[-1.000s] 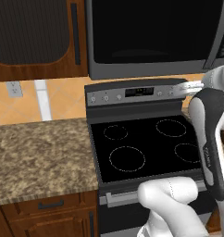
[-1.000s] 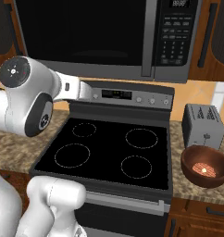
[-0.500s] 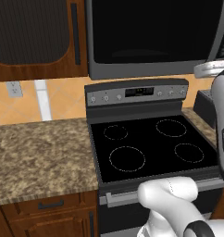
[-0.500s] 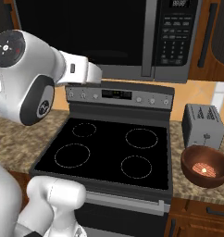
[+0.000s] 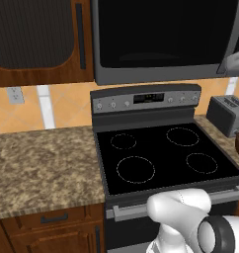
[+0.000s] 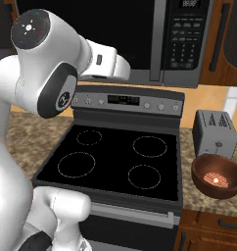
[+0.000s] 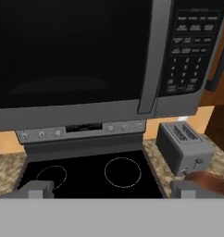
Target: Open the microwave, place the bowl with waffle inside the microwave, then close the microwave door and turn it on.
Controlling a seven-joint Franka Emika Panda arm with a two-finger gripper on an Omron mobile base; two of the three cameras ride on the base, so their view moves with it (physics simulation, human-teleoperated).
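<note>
The microwave (image 7: pixel 72 55) hangs above the stove, and its black glass door (image 6: pixel 106 29) is shut. Its long grey handle (image 7: pixel 148 60) runs vertically beside the keypad (image 7: pixel 190 51). In the hand view my gripper (image 7: pixel 114 190) is open and empty, facing the microwave front from a little way off, level with its lower edge. The brown bowl with the waffle (image 6: pixel 217 176) sits on the counter right of the stove, in front of the toaster; its rim (image 7: pixel 211 181) shows just beyond my right fingertip (image 7: pixel 190 189). My arm is raised high in front of the microwave's left half.
The black glass-top stove (image 5: pixel 161 158) with its knob panel (image 6: pixel 125 102) lies under the microwave. A grey toaster (image 6: pixel 216 133) stands on the right counter. Granite counter (image 5: pixel 42 163) stretches to the left. Wooden cabinets (image 5: pixel 37 39) flank the microwave.
My arm has swung up and to the right, lifting the hand from stove height toward the microwave front. The jaws have stayed open. Bowl and door have not moved.
</note>
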